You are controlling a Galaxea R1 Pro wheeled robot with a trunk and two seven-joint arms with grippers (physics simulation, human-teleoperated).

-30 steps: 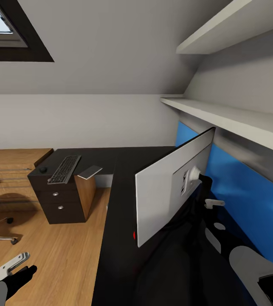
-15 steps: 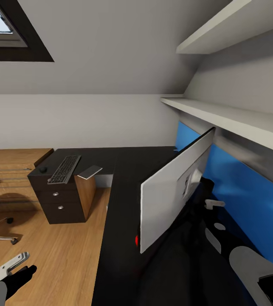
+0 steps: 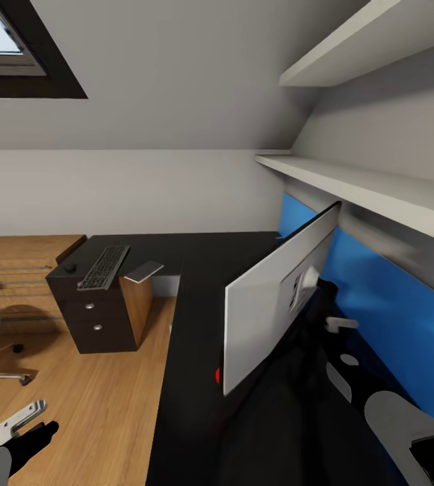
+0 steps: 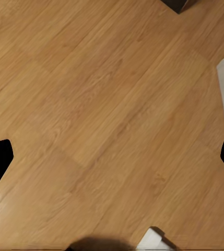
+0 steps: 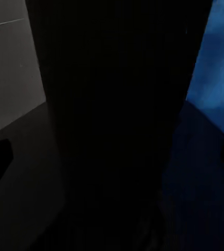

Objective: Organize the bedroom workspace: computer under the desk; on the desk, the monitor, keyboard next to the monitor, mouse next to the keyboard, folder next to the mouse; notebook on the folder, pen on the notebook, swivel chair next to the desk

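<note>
The desk [image 3: 196, 270] carries the monitor [image 3: 270, 304], tilted, back toward me, my right arm behind it; whether that gripper grips, I cannot tell. I'd lower it gently, stand flat. Keyboard [image 3: 103, 267] lies far left. Left gripper [image 3: 19, 418] idles open above the floor.

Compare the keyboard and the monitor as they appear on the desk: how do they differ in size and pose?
The monitor is far larger than the keyboard. The monitor stands on edge, pale back showing; the keyboard lies flat on the drawer unit. Both are over the black desk.
</note>
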